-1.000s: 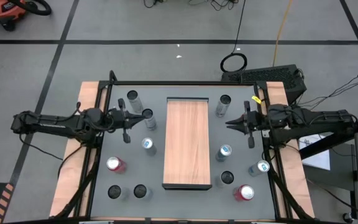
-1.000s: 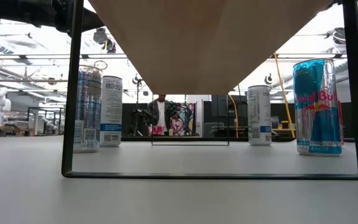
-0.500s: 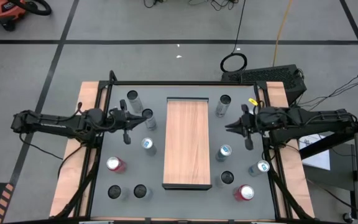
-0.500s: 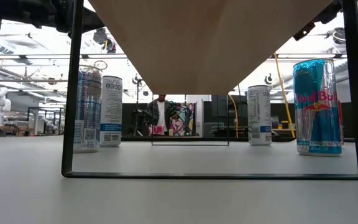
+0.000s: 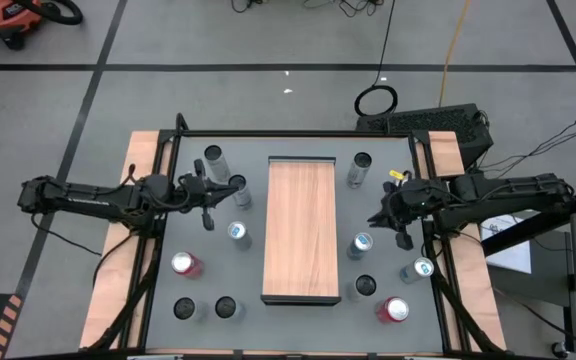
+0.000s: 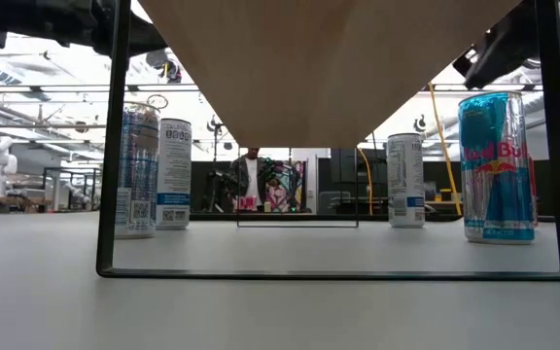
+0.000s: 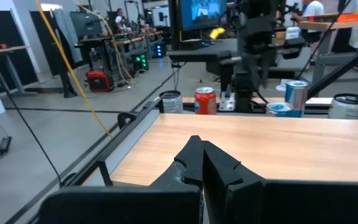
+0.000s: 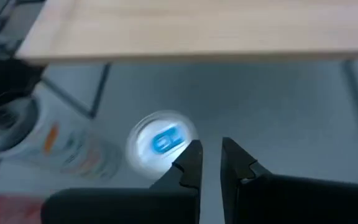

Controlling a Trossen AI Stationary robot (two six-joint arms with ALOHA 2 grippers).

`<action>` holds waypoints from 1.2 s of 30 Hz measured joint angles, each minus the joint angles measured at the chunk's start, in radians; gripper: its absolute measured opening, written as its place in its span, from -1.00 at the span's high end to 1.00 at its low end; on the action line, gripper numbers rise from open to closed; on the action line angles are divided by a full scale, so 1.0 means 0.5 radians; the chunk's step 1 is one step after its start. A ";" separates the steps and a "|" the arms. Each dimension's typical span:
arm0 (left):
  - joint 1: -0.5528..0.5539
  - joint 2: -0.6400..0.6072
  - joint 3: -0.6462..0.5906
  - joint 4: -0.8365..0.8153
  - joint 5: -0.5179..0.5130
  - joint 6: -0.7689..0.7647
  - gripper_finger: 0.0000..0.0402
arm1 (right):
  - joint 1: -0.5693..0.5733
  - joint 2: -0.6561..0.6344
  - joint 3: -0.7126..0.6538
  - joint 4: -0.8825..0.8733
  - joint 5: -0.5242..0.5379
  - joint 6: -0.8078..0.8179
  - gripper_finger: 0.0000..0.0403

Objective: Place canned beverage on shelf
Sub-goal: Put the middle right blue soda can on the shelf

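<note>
**Right arm dips toward a blue-topped can**

The right gripper [image 5: 377,215], fingers nearly together and empty, has swung from level to tilting down over the blue-topped can [image 5: 361,243] beside the shelf [image 5: 301,230], likely the pick approach. The left gripper [image 5: 221,189] waits closed. The shelf stands bare on the grey tabletop [image 5: 268,310]; workshop benches lie beyond.

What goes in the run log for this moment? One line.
left gripper: shut, waiting left of shelf | right gripper: shut, above blue-top can | shelf: no cans

Even bright light overall; right wrist view is blurred.
</note>
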 joint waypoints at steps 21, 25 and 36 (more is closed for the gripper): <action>0.000 0.280 -0.002 0.191 0.005 -0.001 1.00 | 0.206 0.017 0.000 -0.126 0.075 0.310 0.75; -0.001 0.290 -0.002 0.199 0.015 -0.002 1.00 | 0.271 0.017 0.000 -0.126 0.094 0.431 0.46; 0.000 0.291 -0.002 0.252 0.024 -0.002 1.00 | 0.425 0.138 -0.020 0.023 0.290 0.624 -0.50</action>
